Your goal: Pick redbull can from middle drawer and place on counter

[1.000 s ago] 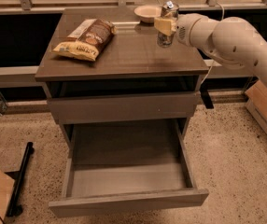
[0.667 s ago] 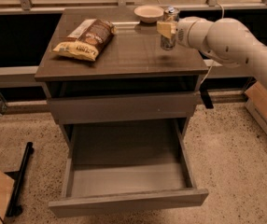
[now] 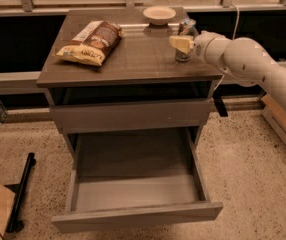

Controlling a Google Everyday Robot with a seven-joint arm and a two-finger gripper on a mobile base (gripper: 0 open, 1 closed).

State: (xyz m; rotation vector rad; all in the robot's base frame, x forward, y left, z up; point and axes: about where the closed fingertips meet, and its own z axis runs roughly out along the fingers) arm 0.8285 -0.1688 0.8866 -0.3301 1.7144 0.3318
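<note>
Redbull can [image 3: 186, 28] upright on counter [image 3: 133, 61], at gripper [image 3: 182, 43]

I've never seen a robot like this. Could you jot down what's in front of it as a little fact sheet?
gripper: at the redbull can, over the front right of the counter
redbull can: upright, apparently standing on the counter
middle drawer: pulled out, nothing visible inside
chip bag: lying on the counter's left side
bowl: at the counter's back edge
</note>
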